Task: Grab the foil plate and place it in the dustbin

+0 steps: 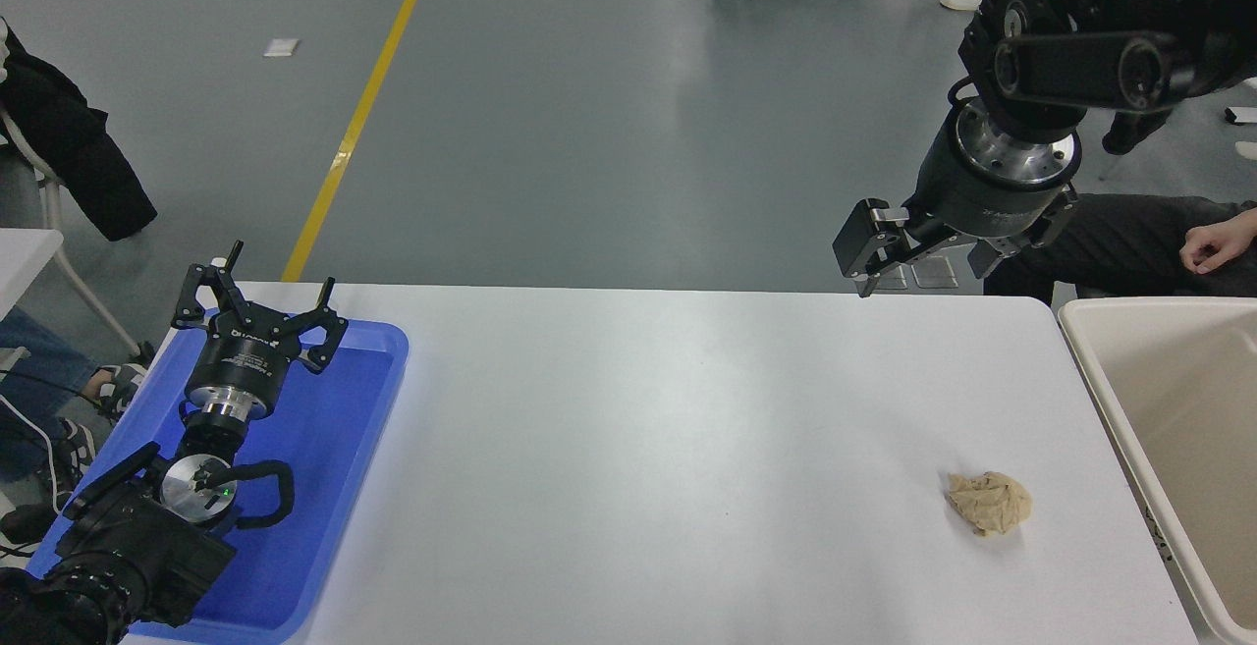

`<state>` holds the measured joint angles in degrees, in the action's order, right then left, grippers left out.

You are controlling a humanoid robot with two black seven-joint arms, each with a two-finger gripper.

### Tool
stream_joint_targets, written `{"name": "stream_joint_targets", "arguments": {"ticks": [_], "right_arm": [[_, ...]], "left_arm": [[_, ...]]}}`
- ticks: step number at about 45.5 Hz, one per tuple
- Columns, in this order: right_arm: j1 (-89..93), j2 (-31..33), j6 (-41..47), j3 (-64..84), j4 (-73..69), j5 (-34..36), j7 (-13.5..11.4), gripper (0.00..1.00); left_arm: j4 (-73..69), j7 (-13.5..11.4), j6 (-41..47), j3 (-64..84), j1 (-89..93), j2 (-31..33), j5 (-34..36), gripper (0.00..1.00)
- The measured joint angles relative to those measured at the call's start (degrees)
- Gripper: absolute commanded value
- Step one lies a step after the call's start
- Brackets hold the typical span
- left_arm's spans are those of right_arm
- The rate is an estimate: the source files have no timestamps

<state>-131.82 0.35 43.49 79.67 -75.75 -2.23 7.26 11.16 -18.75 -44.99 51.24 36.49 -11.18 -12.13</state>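
1. Head view: no foil plate visible on the table (638, 409); its location cannot be told.
2. Judgement: foil should be light, thin, easily crushed; pinch it at the raised rim.
3. Right gripper (918, 262) at 2 o'clock, above the far edge, holds nothing; jaws open.
4. Left gripper (260, 301) at 9 o'clock, jaws spread wide, empty, over the blue tray (363, 409).
5. Dustbin (1110, 400) at 4 o'clock: visible interior bare. Paper ball (990, 502) lies near it.

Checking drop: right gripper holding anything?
No. Right gripper hangs empty above the table's far edge; its jaws are open.
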Motion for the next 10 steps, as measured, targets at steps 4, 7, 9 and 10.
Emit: {"name": "stream_joint_targets", "arguments": {"ticks": [4,7,9,10], "right_arm": [[0.47,-0.12,0.04,-0.11,-0.03,1.17,0.01,1.00],[0.83,-0.18,0.06,-0.29,-0.03,1.77,0.06,1.00],[1.05,-0.21,0.07,-0.49,-0.03,2.09,0.07,1.00],[1.13,-0.22,0.08,-0.60,-0.02,2.20,0.10,1.00]], "left_arm": [[0.00,-0.02,0.00,0.00,0.00,-0.02,0.00,1.00],[0.00,-0.03,0.00,0.00,-0.01,-0.03,0.00,1.00],[0.00,-0.03,0.00,0.00,-0.01,-0.03,0.00,1.00],[0.00,-0.03,0.00,0.00,-0.01,-0.03,0.00,1.00]]}}
